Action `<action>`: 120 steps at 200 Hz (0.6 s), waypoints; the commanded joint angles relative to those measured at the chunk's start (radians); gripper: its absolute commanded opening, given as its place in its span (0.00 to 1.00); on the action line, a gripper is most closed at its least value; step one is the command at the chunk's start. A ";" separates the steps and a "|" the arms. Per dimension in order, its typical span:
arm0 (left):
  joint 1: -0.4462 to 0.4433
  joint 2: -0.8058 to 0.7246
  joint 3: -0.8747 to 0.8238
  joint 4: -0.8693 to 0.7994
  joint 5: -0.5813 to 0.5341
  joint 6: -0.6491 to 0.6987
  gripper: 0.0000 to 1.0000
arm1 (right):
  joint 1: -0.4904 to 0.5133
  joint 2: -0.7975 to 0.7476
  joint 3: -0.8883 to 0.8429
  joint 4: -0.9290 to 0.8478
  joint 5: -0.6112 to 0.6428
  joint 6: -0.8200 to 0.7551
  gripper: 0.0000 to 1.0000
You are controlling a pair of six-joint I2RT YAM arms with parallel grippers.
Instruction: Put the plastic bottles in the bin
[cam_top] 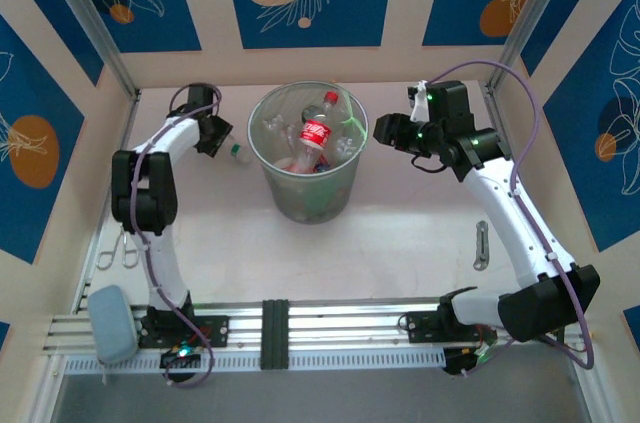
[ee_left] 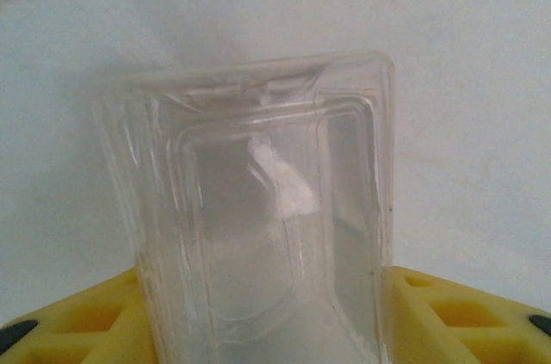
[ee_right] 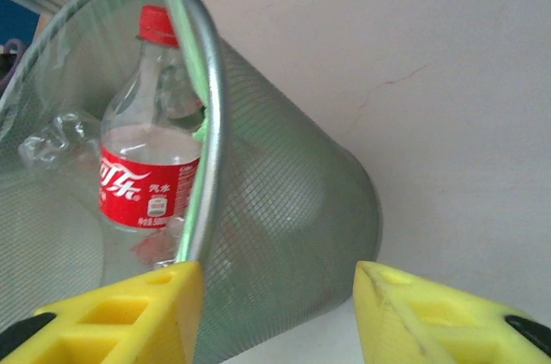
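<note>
The bin (cam_top: 305,198), a round grey-green mesh basket, stands at the middle back of the table. It holds several plastic bottles, among them an upright one with a red label and red cap (cam_top: 317,129) (ee_right: 148,166). My left gripper (cam_top: 218,135) (ee_left: 267,295) is low at the bin's left. Its yellow fingers (ee_left: 77,321) press both sides of a clear, ribbed plastic bottle (ee_left: 258,209) (cam_top: 238,153) just above the table. My right gripper (cam_top: 384,131) (ee_right: 277,282) hangs open at the bin's right rim (ee_right: 207,114), nothing between its fingers.
A metal tool (cam_top: 481,245) lies on the table at the right, under the right arm. Small metal loops (cam_top: 116,257) and a grey-blue pad (cam_top: 113,325) sit at the near left. Enclosure walls and corner posts ring the table.
</note>
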 commanded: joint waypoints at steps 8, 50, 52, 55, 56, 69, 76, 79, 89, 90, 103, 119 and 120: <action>0.029 -0.186 -0.056 0.061 -0.022 0.090 0.47 | 0.031 0.004 -0.009 0.069 -0.082 0.010 0.50; 0.043 -0.389 -0.106 0.055 -0.072 0.192 0.40 | 0.048 0.048 -0.006 0.111 -0.121 0.027 0.49; 0.044 -0.398 -0.106 0.051 -0.073 0.197 0.40 | 0.049 0.051 -0.005 0.110 -0.120 0.027 0.49; 0.043 -0.413 -0.103 0.045 -0.073 0.206 0.40 | 0.050 0.054 -0.001 0.107 -0.120 0.027 0.49; 0.043 -0.417 -0.103 0.043 -0.072 0.208 0.40 | 0.050 0.056 -0.001 0.106 -0.119 0.026 0.49; 0.044 -0.471 -0.089 0.014 -0.067 0.245 0.39 | 0.054 0.068 0.005 0.098 -0.108 0.026 0.47; 0.044 -0.500 -0.075 -0.001 -0.059 0.266 0.37 | 0.054 0.074 0.008 0.097 -0.105 0.026 0.46; 0.043 -0.511 -0.068 -0.008 -0.054 0.274 0.37 | 0.054 0.077 0.009 0.095 -0.103 0.026 0.46; 0.042 -0.549 -0.045 -0.026 -0.035 0.308 0.36 | 0.056 0.084 0.011 0.092 -0.098 0.028 0.45; 0.042 -0.552 -0.042 -0.028 -0.033 0.312 0.36 | 0.056 0.084 0.012 0.092 -0.097 0.028 0.45; 0.040 -0.595 -0.004 -0.044 -0.006 0.351 0.34 | 0.056 0.090 0.013 0.092 -0.094 0.028 0.43; 0.033 -0.630 0.053 -0.062 0.047 0.405 0.34 | 0.056 0.099 0.016 0.089 -0.092 0.026 0.41; 0.033 -0.632 0.057 -0.064 0.049 0.408 0.34 | 0.057 0.099 0.016 0.089 -0.092 0.026 0.40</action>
